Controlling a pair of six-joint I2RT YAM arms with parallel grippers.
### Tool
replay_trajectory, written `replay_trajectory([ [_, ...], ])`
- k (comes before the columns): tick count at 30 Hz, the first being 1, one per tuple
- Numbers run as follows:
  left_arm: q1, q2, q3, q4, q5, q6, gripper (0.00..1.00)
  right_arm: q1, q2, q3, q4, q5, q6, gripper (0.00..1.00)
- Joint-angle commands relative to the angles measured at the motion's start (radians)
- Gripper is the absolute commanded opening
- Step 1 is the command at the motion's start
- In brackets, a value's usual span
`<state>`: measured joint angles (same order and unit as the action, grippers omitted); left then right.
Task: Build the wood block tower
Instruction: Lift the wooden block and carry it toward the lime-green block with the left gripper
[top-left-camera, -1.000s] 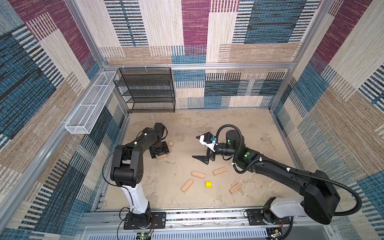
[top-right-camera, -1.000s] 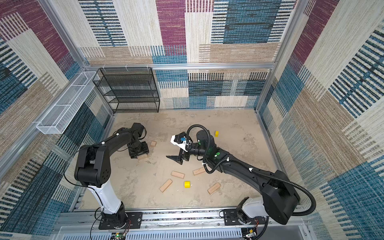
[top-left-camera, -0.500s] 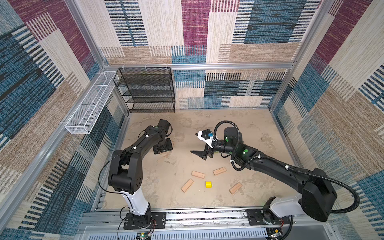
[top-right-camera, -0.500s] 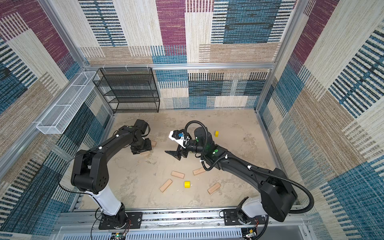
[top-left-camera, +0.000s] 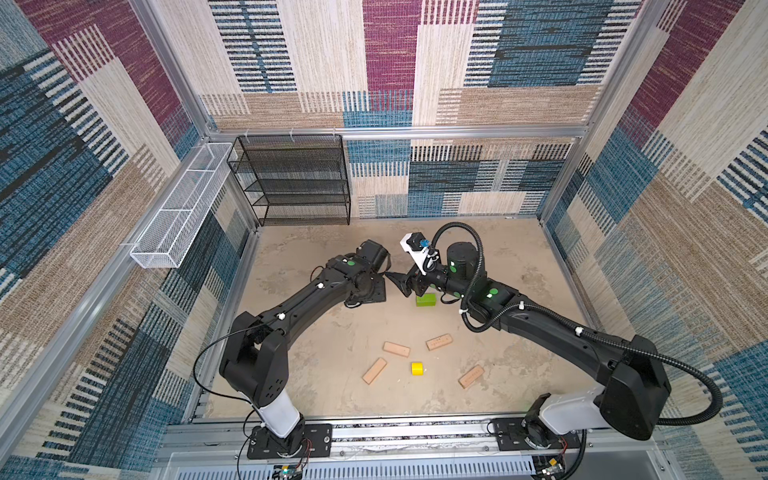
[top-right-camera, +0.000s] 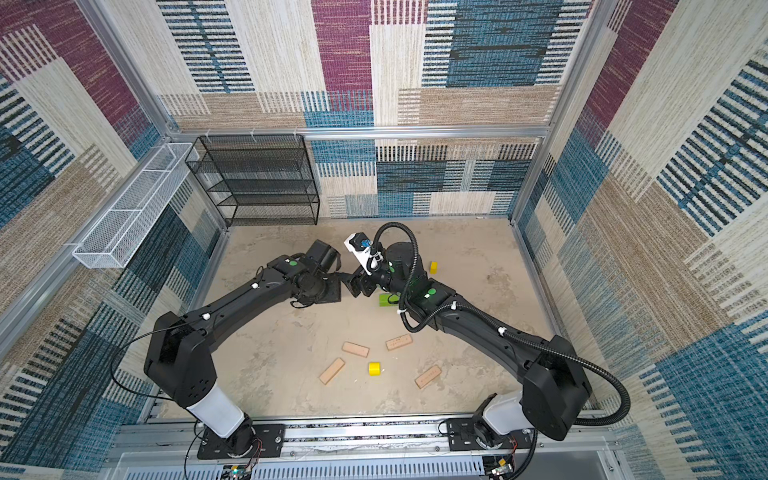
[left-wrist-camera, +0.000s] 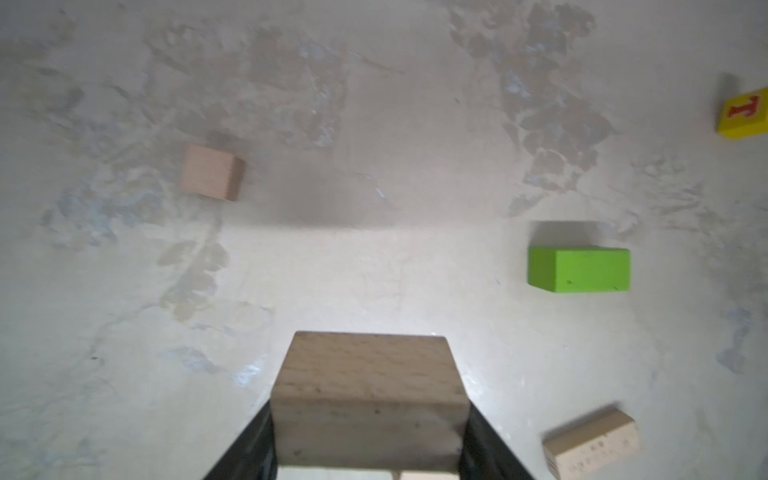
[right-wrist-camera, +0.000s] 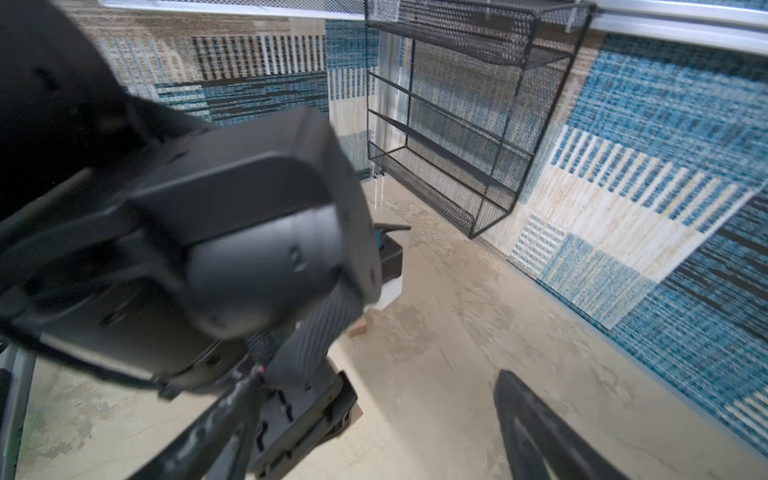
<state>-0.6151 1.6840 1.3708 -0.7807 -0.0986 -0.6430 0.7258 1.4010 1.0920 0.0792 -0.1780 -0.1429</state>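
- Left gripper (left-wrist-camera: 370, 419): jaws pinch a tan wood block (left-wrist-camera: 368, 374) by its two sides.
- Right gripper (top-left-camera: 400, 283): jaws spread and empty, pointing at the left gripper from close beside it.
- Green brick (top-left-camera: 426, 300): flat on the floor, just right of both grippers, under the right wrist. Its long axis runs across the top views. Right arm judged nearer.
- No tower stands yet; loose planks (top-left-camera: 397, 349) lie well apart from the brick.
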Motion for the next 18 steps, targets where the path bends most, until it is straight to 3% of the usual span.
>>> replay_trajectory([
  [1, -0.055, 0.025, -0.002, 0.054, 0.055, -0.152, 0.53, -0.003, -0.039, -0.021, -0.027, 0.112, 0.081, 0.89],
  [8, -0.195, 0.144, 0.071, 0.071, 0.103, -0.245, 0.53, -0.03, -0.15, -0.133, -0.04, 0.257, 0.188, 0.89],
  [18, -0.23, 0.265, 0.153, 0.095, 0.126, -0.299, 0.53, -0.107, -0.309, -0.221, -0.111, 0.374, 0.246, 0.89],
])
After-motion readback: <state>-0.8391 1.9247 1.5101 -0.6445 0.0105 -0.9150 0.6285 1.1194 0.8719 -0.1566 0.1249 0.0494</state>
